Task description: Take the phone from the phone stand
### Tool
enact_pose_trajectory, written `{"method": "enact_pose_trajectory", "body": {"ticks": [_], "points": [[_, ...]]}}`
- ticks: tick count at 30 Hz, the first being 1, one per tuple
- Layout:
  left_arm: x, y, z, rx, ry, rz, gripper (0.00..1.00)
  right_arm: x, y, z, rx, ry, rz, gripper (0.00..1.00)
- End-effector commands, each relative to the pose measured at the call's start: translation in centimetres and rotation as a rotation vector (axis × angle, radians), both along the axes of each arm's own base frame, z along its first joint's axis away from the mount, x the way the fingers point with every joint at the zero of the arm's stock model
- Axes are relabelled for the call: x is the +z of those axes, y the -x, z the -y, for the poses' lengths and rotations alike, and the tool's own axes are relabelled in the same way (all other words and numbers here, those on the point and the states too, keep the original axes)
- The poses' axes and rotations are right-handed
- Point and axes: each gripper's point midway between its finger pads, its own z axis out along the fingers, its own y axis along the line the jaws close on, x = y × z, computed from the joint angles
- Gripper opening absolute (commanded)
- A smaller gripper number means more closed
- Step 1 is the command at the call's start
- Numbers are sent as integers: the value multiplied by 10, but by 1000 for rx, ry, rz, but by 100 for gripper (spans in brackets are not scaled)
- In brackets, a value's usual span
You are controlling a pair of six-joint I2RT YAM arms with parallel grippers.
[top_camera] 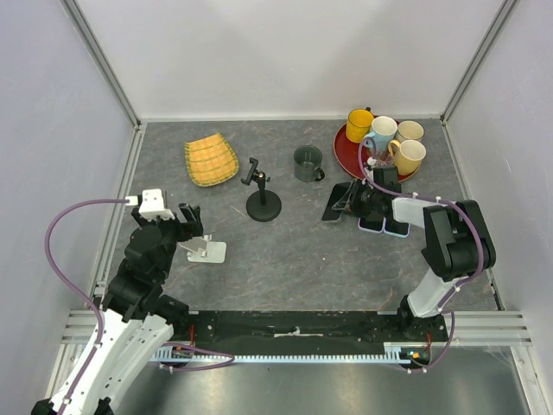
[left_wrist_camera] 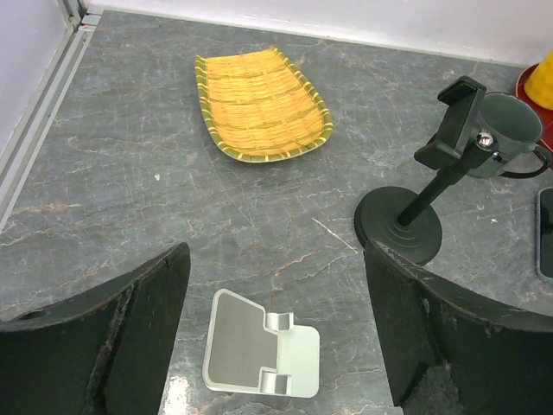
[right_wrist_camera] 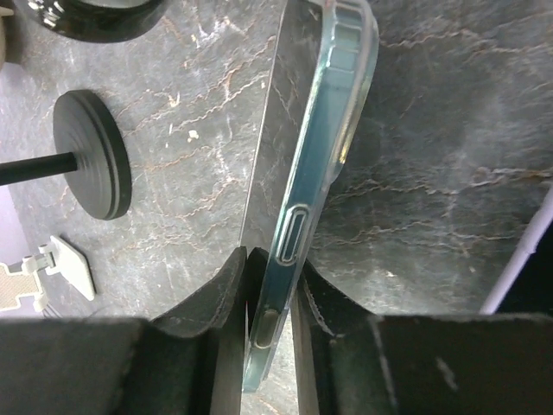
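Note:
My right gripper (right_wrist_camera: 270, 278) is shut on a phone in a clear case (right_wrist_camera: 324, 147), seen edge-on and tilted over the table. In the top view the right gripper (top_camera: 357, 206) holds this dark phone (top_camera: 335, 201) at the right, beside the red tray. A small silver phone stand (left_wrist_camera: 263, 356) lies empty on the table, and it also shows in the top view (top_camera: 206, 252). My left gripper (left_wrist_camera: 275, 259) is open high above the table. A black clamp stand (top_camera: 262, 197) stands empty at the middle.
Two more phones (top_camera: 384, 226) lie by the right gripper. A red tray (top_camera: 342, 149) with several mugs stands at the back right. A dark green mug (top_camera: 308, 163) and a yellow woven dish (top_camera: 211, 160) sit behind the black stand (left_wrist_camera: 413, 216).

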Motion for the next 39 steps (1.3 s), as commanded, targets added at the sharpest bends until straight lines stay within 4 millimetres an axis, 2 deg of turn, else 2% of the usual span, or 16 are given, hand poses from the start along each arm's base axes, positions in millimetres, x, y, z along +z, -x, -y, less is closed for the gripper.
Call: {"method": "enact_pose_trajectory", "body": {"ticks": [1, 7, 12, 15, 21, 24, 25, 27, 28, 30, 31, 33, 34, 36, 37, 39], "points": [[5, -6, -3, 16, -31, 23, 87, -20, -4, 30, 1, 141, -5, 31], [6, -6, -3, 16, -26, 24, 86, -31, 4, 47, -16, 196, -44, 38], [4, -7, -2, 13, -23, 16, 86, -27, 5, 56, 2, 251, -37, 50], [2, -8, -1, 12, -24, 9, 86, -18, 3, 59, -8, 270, -11, 61], [2, -10, 2, 11, -5, 2, 86, 17, -6, 77, -63, 357, 94, 85], [5, -12, 3, 12, 12, 0, 86, 46, -14, 86, -93, 405, 176, 94], [10, -12, 4, 14, 17, 9, 86, 65, -19, 88, -109, 412, 226, 97], [17, -17, 4, 21, 17, 18, 86, 84, -22, 99, -159, 452, 271, 98], [29, -18, 4, 25, 24, 37, 86, 107, -25, 102, -188, 458, 327, 98], [38, -24, 4, 38, 17, 41, 87, 131, -26, 115, -254, 501, 382, 98], [55, -25, 4, 39, 27, 69, 87, 159, -25, 120, -288, 505, 452, 98], [67, -29, 4, 46, 19, 77, 87, 189, -22, 131, -337, 546, 520, 98], [86, -29, 4, 44, 30, 110, 87, 220, -17, 142, -399, 569, 588, 98], [104, -28, 1, 51, 21, 138, 87, 251, -8, 154, -445, 622, 659, 98], [123, -26, -1, 54, 29, 171, 87, 283, 3, 165, -507, 646, 728, 98], [143, -20, -9, 80, 22, 213, 87, 313, 16, 176, -543, 693, 798, 98]]}}
